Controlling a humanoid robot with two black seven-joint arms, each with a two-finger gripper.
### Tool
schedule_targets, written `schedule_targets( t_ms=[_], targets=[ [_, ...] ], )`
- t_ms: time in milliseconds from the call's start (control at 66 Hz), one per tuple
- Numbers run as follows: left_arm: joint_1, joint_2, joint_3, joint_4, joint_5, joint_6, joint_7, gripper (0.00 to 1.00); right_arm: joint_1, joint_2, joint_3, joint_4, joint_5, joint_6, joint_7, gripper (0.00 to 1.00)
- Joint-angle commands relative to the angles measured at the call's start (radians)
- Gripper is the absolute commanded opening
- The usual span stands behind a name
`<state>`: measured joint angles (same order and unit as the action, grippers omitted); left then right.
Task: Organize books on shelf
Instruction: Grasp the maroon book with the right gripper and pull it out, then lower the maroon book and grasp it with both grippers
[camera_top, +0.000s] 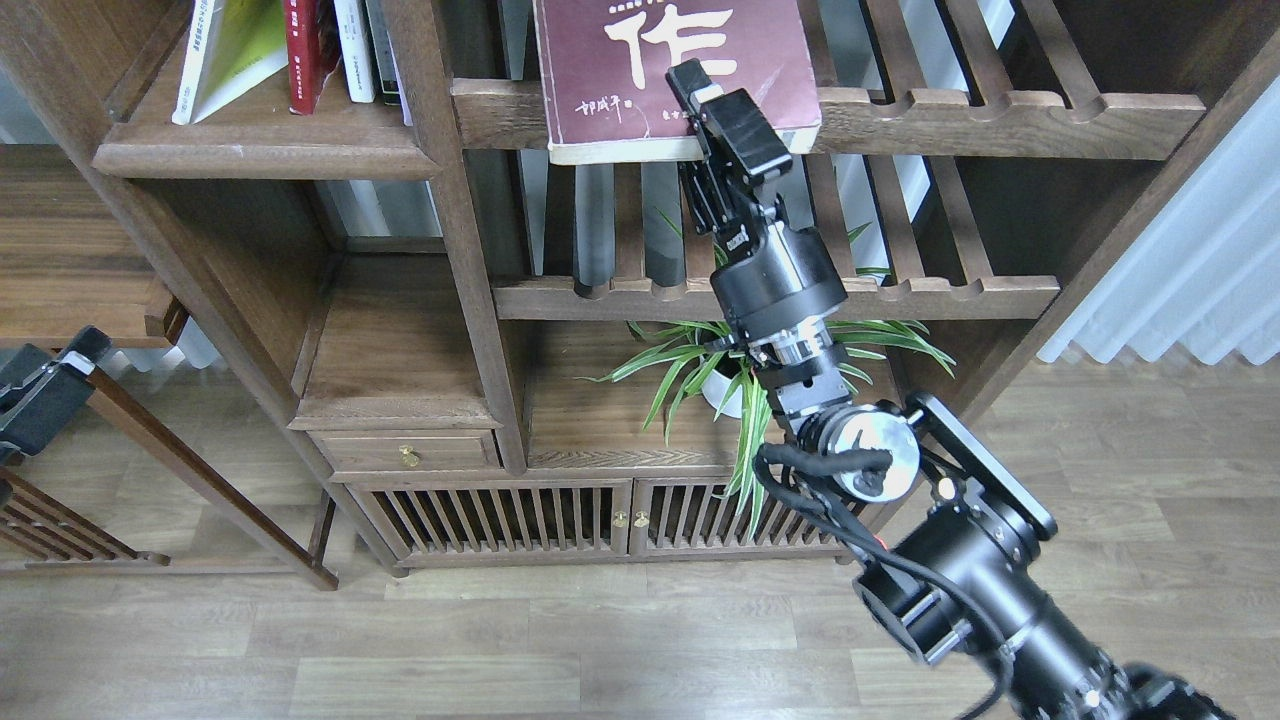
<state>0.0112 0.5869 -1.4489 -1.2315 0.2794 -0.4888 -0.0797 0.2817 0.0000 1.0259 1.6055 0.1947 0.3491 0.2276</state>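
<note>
This looks like a home living room or study. A tall dark-wood bookcase (460, 230) holds books (300, 50) on its upper shelf, has a brass-knobbed drawer (405, 452) and slatted cabinet doors (560, 520), and houses a potted spider plant (740, 370). The wood-plank floor (500, 650) and what may be pale pleated curtains (1190, 270) suit a house.

Upper left of the frame, I see bare shelf (250, 150) before the leaning books (290, 50); a post (440, 200) bounds its right side.

The maroon book (640, 70) is held in the right gripper, being lifted off the slatted shelf (1000, 105), right of the upright books (300, 50) (neighbouring bay).
</note>
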Motion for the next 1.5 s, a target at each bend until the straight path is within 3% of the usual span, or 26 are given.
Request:
schedule_targets(
  t_ms=[0, 182, 394, 606, 940, 1121, 1303, 1485],
  targets=[
    [-0.004, -0.022, 0.001, 0.010, -0.002, 0.000, 0.001, 0.99, -0.116, 0.000, -0.006, 0.039, 0.000, 0.114, -0.007, 0.04],
    [-0.020, -0.091, 0.004, 0.033, -0.002, 0.000, 0.003, 0.99, -0.308, -0.152, -0.009, 0.047, 0.002, 0.140, -0.024, 0.04],
    [-0.048, -0.222, 0.019, 0.061, -0.002, 0.000, 0.003, 0.99, -0.473, -0.167, -0.007, 0.047, 0.002, 0.140, -0.105, 0.04],
    [-0.030, -0.360, 0.077, 0.089, -0.003, 0.000, 0.005, 1.00, -0.519, -0.187, -0.050, 0.036, 0.017, 0.140, -0.113, 0.05],
    [-0.022, -0.467, 0.208, 0.195, -0.075, 0.000, 0.006, 1.00, -0.533, -0.163, -0.148, -0.082, 0.025, 0.140, -0.171, 0.05],
    [-0.028, -0.490, 0.208, 0.187, -0.080, 0.000, 0.063, 1.00, -0.469, -0.097, -0.172, -0.130, 0.011, 0.140, -0.197, 0.05],
    [-0.040, -0.587, 0.213, 0.185, -0.166, 0.000, 0.055, 1.00, -0.475, -0.052, -0.173, -0.182, 0.009, 0.140, -0.202, 0.06],
    [-0.040, -0.587, 0.205, 0.132, -0.213, 0.000, 0.055, 1.00, -0.516, -0.011, -0.167, -0.183, 0.011, 0.140, -0.235, 0.07]
  ],
)
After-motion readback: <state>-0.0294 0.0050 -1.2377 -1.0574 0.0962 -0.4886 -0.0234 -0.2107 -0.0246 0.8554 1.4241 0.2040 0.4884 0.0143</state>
